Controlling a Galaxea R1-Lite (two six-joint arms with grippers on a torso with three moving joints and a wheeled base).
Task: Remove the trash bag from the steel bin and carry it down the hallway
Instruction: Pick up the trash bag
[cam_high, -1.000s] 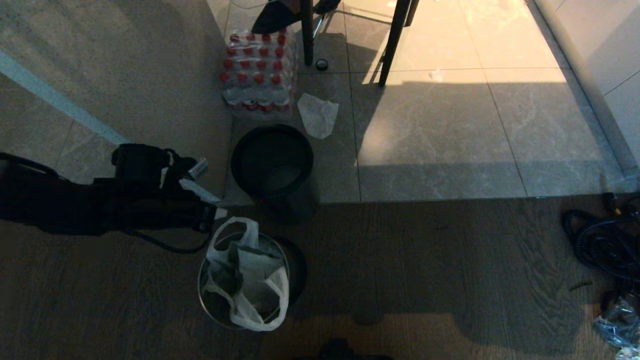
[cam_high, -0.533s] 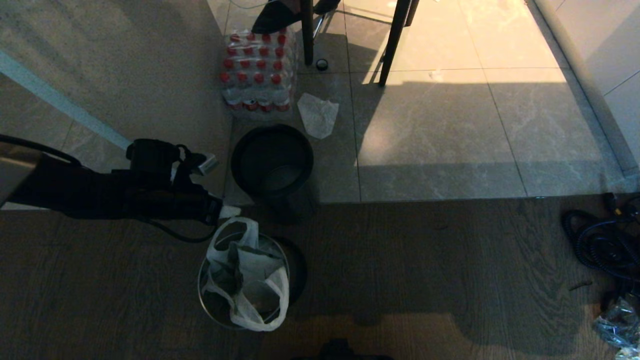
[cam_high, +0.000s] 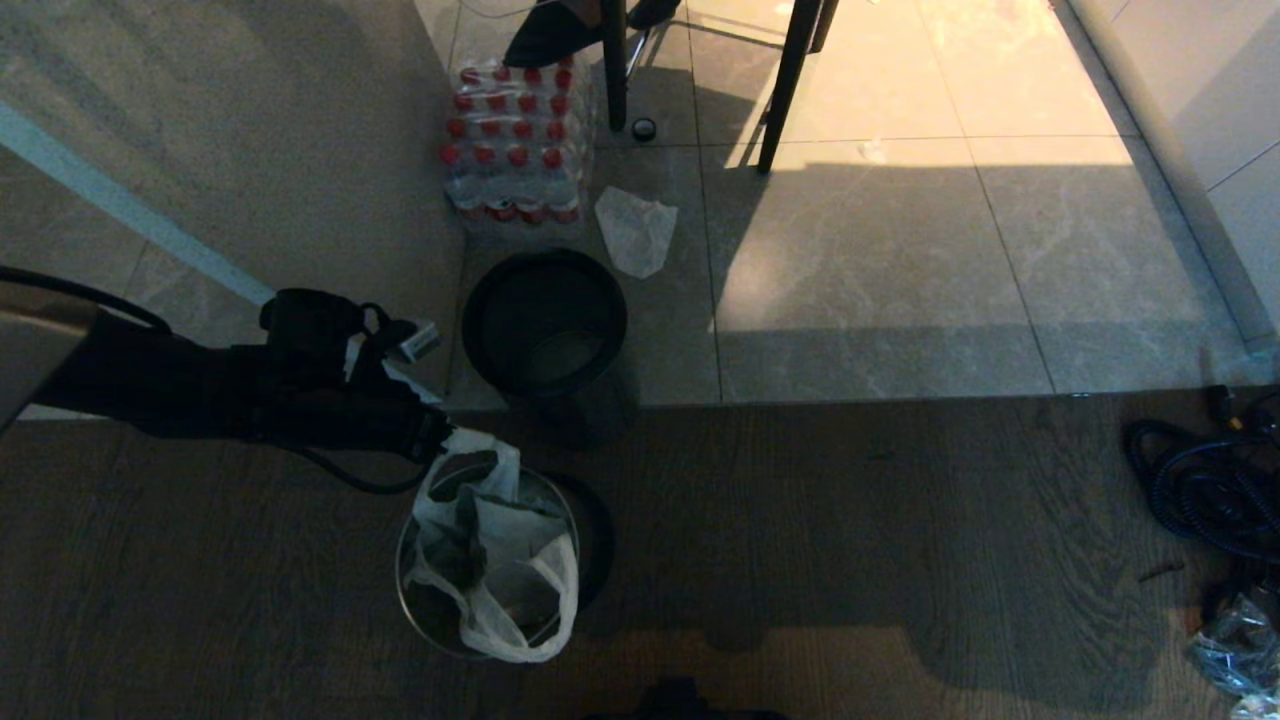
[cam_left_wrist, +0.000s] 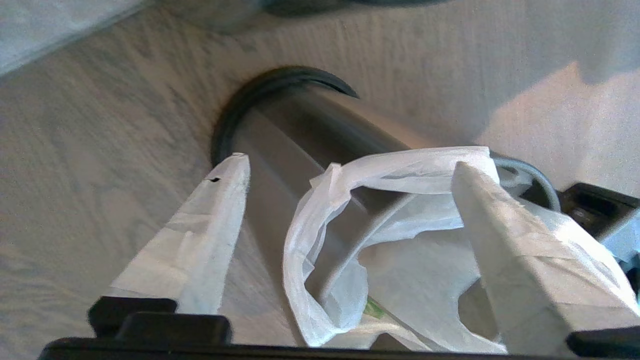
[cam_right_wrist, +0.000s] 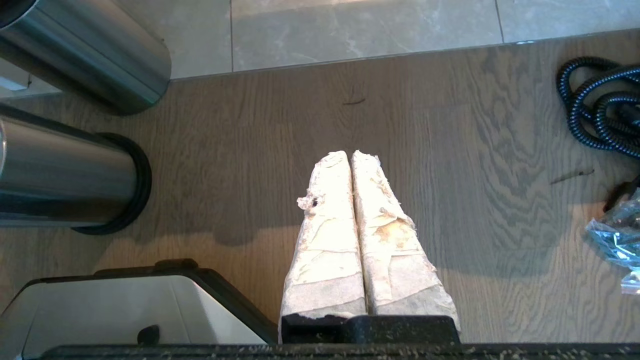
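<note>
The white trash bag (cam_high: 500, 570) sits in the steel bin (cam_high: 402, 575) on the wood floor, its loop handles sticking up above the rim. My left gripper (cam_high: 442, 428) hangs at the bin's far-left edge, open. In the left wrist view, one handle loop of the trash bag (cam_left_wrist: 400, 270) lies between the taped fingers (cam_left_wrist: 200, 240) of the left gripper (cam_left_wrist: 350, 162), ungripped, with the steel bin (cam_left_wrist: 300, 130) below. My right gripper (cam_right_wrist: 352, 152) is parked over bare wood floor, shut and empty. The hallway is out of view.
A dark-rimmed, steel-sided round bin (cam_high: 545, 320) stands just beyond the steel bin. Behind it are a pack of red-capped bottles (cam_high: 515, 145), a white wrapper scrap (cam_high: 635, 230) and dark furniture legs (cam_high: 785, 80). A wall (cam_high: 250, 130) rises at left. A coiled black hose (cam_high: 1200, 490) lies at right.
My left gripper has gone from shut to open and moved right and down to the bag's upper handle loop. The bag and bin have not moved.
</note>
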